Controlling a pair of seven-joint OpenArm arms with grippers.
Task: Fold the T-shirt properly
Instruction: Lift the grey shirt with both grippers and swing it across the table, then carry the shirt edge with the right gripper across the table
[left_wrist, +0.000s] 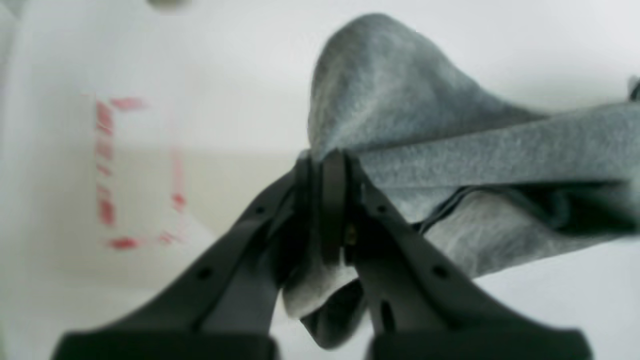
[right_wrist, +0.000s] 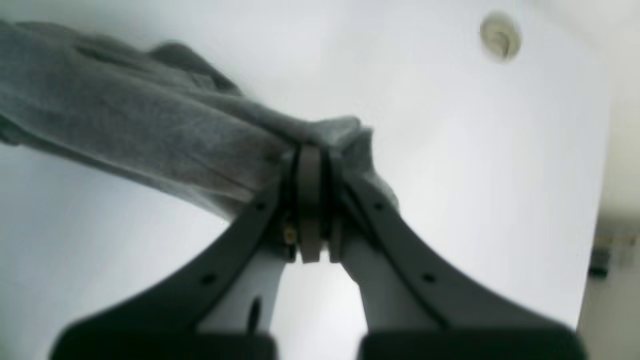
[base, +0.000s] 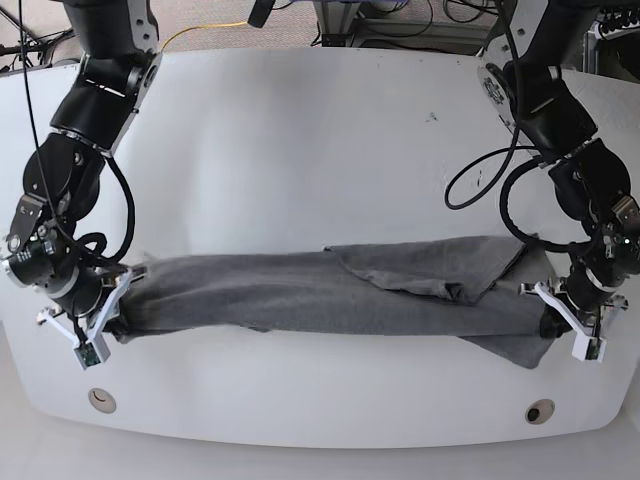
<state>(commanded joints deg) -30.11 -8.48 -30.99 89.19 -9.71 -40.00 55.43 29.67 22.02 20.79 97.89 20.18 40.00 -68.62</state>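
The grey T-shirt (base: 330, 292) is stretched in a long bunched band across the front of the white table (base: 320, 130). My left gripper (left_wrist: 327, 165) is shut on one end of the T-shirt (left_wrist: 395, 95), which in the base view is the right end (base: 555, 322). My right gripper (right_wrist: 310, 155) is shut on the other end of the T-shirt (right_wrist: 125, 130), at the left in the base view (base: 122, 300). A folded flap of cloth (base: 440, 268) lies over the right half. Both ends are held just above the table.
Two round holes sit in the table near its front edge, one at the left (base: 100, 400) and one at the right (base: 540, 411). Red dashed markings (left_wrist: 107, 170) show on the table in the left wrist view. Cables (base: 480, 180) hang from the arm on the right.
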